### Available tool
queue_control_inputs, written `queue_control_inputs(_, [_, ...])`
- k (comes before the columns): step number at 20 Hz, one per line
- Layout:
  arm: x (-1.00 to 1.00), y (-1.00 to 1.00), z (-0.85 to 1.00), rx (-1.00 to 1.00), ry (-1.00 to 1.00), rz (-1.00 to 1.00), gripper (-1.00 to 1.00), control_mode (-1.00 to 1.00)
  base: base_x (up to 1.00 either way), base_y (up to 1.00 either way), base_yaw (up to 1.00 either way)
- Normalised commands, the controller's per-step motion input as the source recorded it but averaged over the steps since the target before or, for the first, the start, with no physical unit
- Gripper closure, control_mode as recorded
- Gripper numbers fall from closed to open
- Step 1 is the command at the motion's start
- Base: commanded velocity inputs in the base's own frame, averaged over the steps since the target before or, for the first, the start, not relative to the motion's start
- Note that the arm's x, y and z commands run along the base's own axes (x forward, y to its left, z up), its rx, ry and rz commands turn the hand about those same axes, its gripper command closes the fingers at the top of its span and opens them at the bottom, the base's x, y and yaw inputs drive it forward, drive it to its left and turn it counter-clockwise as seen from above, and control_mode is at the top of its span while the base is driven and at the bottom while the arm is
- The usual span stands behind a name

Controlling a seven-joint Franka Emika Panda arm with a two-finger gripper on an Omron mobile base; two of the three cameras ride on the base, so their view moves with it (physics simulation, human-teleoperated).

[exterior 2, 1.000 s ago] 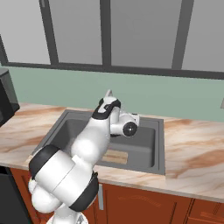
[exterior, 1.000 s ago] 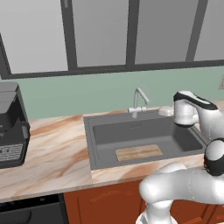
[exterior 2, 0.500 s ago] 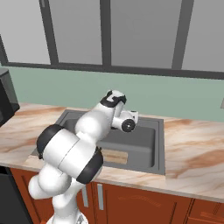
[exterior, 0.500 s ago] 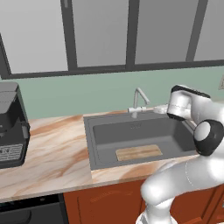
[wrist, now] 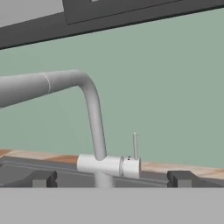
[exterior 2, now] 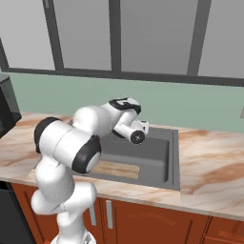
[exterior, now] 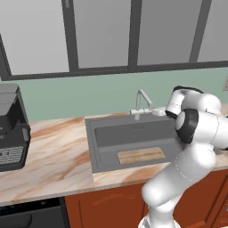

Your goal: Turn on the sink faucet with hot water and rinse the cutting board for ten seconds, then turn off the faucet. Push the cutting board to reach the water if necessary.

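Observation:
The sink faucet stands at the back rim of the sink, its thin gooseneck spout arching over the basin. No water runs from it. In the hand view the short lever stands upright beside the tap's base. My gripper is open, level with that base and just short of it, one fingertip to each side. In the left base view the gripper sits just right of the tap. The light-tan cutting board lies flat at the basin's front, also seen as the board past my arm.
A black coffee machine stands on the marbled counter at the far left. Behind the sink are a green wall and dark-framed windows. The counter continues to the right of the sink.
My arm has swung in over the sink's right rim, and the hand has moved left toward the faucet's base. The board has not moved.

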Motion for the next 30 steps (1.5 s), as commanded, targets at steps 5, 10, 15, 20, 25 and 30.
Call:
queue_control_inputs(5, [0.22,0.00,-0.13,0.00,0.00,0.00,-1.00,-1.00,0.00,0.00,0.00])
queue_control_inputs(10, [0.17,0.00,-0.20,0.00,0.00,0.00,-1.00,-1.00,0.00,0.00,0.00])
queue_control_inputs(15, [0.14,0.00,-0.08,0.00,0.00,0.00,-1.00,-1.00,0.00,0.00,0.00])
queue_control_inputs(20, [0.17,0.00,0.00,0.00,0.00,0.00,-1.00,-1.00,0.00,0.00,0.00])
queue_control_inputs(25, [0.18,0.00,0.00,0.00,0.00,0.00,-1.00,-1.00,0.00,0.00,0.00])
queue_control_inputs(30, [0.19,0.00,0.00,0.00,0.00,0.00,-1.00,-1.00,0.00,0.00,0.00])
